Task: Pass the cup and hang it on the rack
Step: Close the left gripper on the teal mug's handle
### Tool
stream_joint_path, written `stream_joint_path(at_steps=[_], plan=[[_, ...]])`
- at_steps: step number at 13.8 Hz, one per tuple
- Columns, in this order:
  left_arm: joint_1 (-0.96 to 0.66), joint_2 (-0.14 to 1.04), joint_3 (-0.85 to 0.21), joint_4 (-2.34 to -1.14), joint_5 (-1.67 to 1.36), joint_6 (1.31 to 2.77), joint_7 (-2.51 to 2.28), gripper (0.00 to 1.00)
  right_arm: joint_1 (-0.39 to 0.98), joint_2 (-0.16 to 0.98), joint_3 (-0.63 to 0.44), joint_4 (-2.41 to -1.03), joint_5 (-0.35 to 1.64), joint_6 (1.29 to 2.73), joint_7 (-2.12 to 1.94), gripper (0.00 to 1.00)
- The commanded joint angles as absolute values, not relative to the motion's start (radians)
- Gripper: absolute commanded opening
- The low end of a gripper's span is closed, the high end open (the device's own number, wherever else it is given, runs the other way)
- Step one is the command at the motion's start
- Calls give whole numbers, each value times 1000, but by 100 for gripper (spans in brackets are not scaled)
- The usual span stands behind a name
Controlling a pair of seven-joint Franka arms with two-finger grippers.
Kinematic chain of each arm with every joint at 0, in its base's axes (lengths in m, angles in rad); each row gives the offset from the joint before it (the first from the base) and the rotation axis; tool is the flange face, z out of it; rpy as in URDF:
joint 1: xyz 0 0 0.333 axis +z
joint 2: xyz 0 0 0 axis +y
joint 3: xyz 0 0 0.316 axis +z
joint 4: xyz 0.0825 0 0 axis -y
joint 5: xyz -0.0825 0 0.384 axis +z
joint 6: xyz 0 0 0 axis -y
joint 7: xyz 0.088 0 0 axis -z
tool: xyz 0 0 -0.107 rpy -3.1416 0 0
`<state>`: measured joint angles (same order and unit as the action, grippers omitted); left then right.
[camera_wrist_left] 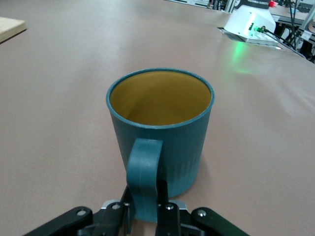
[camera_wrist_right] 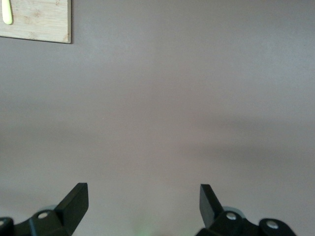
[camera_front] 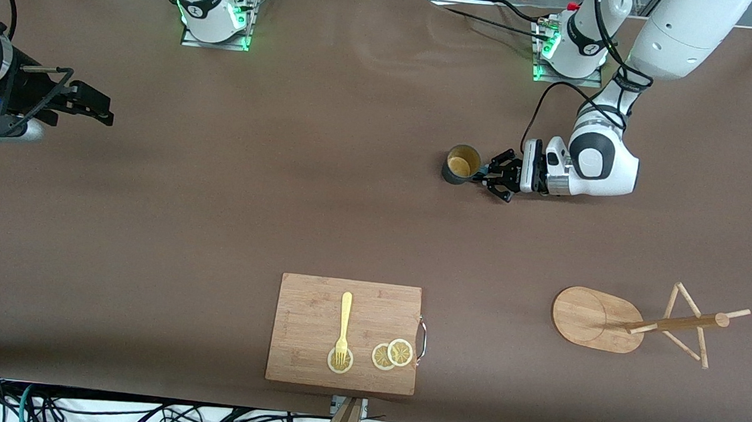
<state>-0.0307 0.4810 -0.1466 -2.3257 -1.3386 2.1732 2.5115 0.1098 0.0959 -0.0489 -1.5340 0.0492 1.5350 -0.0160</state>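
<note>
The dark teal cup [camera_front: 461, 165] with a yellowish-tan inside stands upright on the brown table, toward the left arm's end. In the left wrist view the cup [camera_wrist_left: 162, 132] fills the middle, with its loop handle [camera_wrist_left: 144, 177] facing the camera. My left gripper [camera_front: 486, 174] is low beside the cup, and its fingers are shut on the handle from both sides [camera_wrist_left: 146, 209]. The bamboo rack [camera_front: 599, 319] is nearer the front camera, its pole and thin pegs [camera_front: 689, 323] bare. My right gripper [camera_front: 99, 109] waits open and empty [camera_wrist_right: 142, 196] over the right arm's end of the table.
A bamboo cutting board [camera_front: 314, 313] lies near the table's front edge with a yellow fork [camera_front: 344, 326] and three lemon slices [camera_front: 391, 354] on it. Its corner shows in the right wrist view [camera_wrist_right: 39, 24]. The right arm's base [camera_wrist_left: 248, 24] shows in the left wrist view.
</note>
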Motion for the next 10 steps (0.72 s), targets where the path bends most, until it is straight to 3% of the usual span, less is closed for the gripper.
stream_joint_path(at_steps=[1,10], plan=[[-17,439,-147,-2329,-1359,2163,2363,0,94,94,-29,-1519,40,1536,-32,100],[101,333,-143,-2290,-1347,1949,1776,0,87,121,-43,-1454,38,1560,-31,100]])
